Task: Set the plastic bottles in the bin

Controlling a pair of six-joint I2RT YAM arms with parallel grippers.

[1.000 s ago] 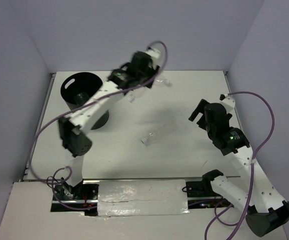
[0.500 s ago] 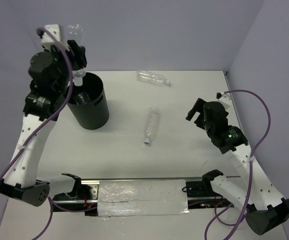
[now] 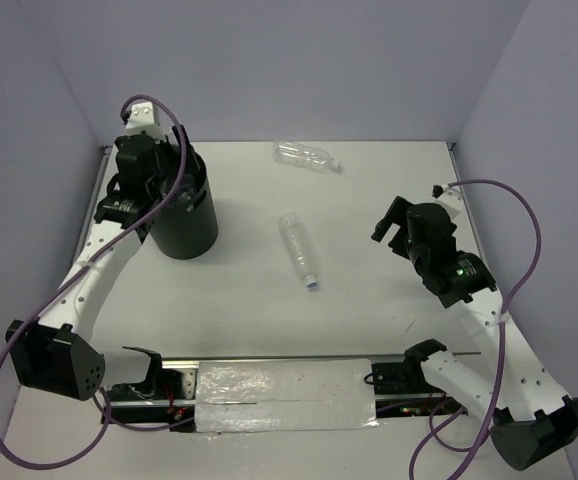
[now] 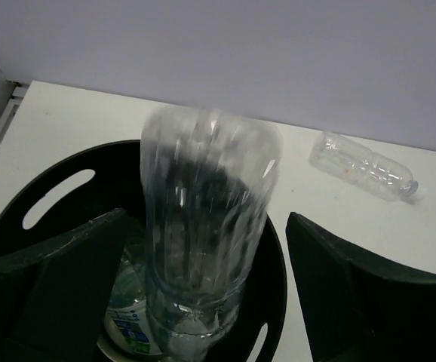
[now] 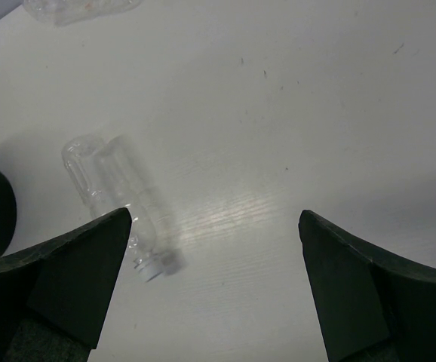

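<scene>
The black bin [image 3: 194, 225] stands at the table's back left. My left gripper [image 3: 164, 188] hangs over its mouth, open. In the left wrist view a clear plastic bottle [image 4: 203, 226] is blurred between the spread fingers [image 4: 59, 286], cap down inside the bin [image 4: 29, 196], with a gap on each side. A labelled bottle [image 4: 127, 324] lies at the bin's bottom. A second clear bottle [image 3: 298, 250] lies mid-table, also seen from the right wrist [image 5: 116, 196]. A third bottle [image 3: 307, 155] lies at the back. My right gripper [image 3: 389, 222] hovers open to the right, empty [image 5: 214, 219].
Grey walls close in the back and both sides of the white table [image 3: 369, 300]. A taped strip [image 3: 284, 395] runs along the near edge between the arm bases. Purple cables loop from both arms.
My left arm swung from the back middle to over the bin with a bottle, then opened; the bottle is dropping in. The mid-table bottle rolled and turned. The right arm stayed still.
</scene>
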